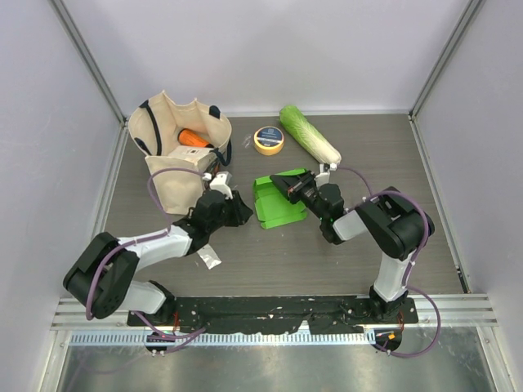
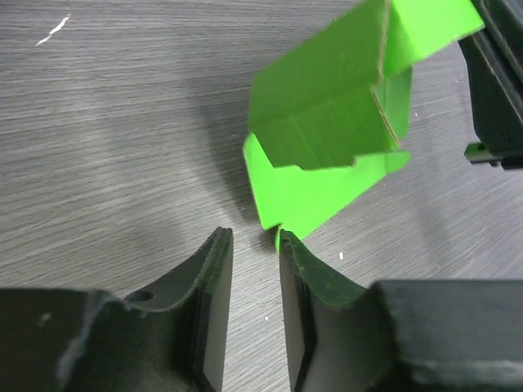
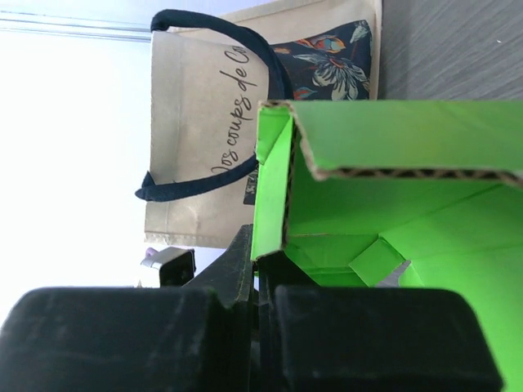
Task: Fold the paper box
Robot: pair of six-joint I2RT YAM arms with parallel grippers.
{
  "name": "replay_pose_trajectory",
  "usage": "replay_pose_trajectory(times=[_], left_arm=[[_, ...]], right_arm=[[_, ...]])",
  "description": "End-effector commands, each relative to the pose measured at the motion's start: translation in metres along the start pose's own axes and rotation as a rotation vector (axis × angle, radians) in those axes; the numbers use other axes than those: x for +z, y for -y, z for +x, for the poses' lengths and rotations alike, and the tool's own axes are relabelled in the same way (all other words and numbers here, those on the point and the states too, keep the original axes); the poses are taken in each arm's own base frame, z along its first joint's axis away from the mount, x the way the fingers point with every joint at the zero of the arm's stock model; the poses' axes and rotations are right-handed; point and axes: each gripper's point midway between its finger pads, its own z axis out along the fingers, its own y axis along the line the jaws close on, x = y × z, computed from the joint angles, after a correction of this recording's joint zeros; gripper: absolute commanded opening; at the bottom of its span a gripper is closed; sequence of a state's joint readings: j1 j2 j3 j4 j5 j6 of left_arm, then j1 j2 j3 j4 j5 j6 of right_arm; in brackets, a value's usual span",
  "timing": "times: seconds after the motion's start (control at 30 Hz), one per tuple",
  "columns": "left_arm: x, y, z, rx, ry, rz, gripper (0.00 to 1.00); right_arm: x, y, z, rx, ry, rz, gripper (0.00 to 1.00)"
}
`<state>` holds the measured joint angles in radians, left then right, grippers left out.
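Bright green creased-card paper box (image 1: pixel 276 214) sits mid-table, one wall pinched in right gripper (image 3: pixel 257 263); left gripper (image 2: pixel 252 238), fingers slightly apart and empty at its corner, risks shoving the thin card and buckling it.

The paper box (image 1: pixel 279 204) is bright green all over, and its cut edges show a brown corrugated zigzag just above the matte black right claw (image 3: pixel 257 261). The left claw (image 2: pixel 253 237) is black too. Beneath both, the desk (image 1: pixel 327 261) is grey-brown with fine wood-grain streaks. Beyond the left claw, a tote bag (image 1: pixel 176 143) is beige with navy handles and dark cursive lettering. Navy fabric printed with orange and pale flowers shows below the lettering, and an orange item (image 1: pixel 194 138) sits in the bag's mouth. Beyond the right claw lie a yellow tape roll (image 1: pixel 269 140) with a dark blue centre and a cabbage (image 1: pixel 309 135) fading from leafy green to white. Purple cables (image 1: pixel 149 186) trail along the white-and-black arms (image 1: pixel 159 243).
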<state>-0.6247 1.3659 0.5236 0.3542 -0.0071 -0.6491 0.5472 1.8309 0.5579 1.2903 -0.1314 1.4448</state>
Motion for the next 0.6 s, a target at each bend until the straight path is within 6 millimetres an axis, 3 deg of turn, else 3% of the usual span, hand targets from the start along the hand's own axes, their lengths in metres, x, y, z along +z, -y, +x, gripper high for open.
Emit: replay_pose_trajectory(times=[0.0,0.07,0.2,0.3,0.43,0.57], left_arm=[[-0.008,0.037,-0.003,-0.01,0.019,0.113,0.29],[-0.011,0.047,0.007,0.016,0.022,0.111,0.26],[-0.008,0.046,0.014,0.017,0.031,0.081,0.19],[-0.001,0.052,0.012,0.026,0.023,0.096,0.15],[0.028,0.031,0.023,0.058,-0.003,-0.009,0.0],[0.044,0.03,0.02,0.064,0.038,-0.015,0.0]], right_arm=[[0.011,-0.024,-0.009,-0.001,0.033,-0.083,0.05],[0.014,-0.018,-0.012,0.005,0.046,-0.07,0.05],[0.016,-0.017,-0.014,0.034,0.05,-0.084,0.05],[0.017,-0.017,-0.013,0.045,0.047,-0.083,0.04],[0.017,-0.018,-0.013,0.048,0.048,-0.085,0.03],[0.016,-0.015,-0.01,0.058,0.046,-0.08,0.02]])
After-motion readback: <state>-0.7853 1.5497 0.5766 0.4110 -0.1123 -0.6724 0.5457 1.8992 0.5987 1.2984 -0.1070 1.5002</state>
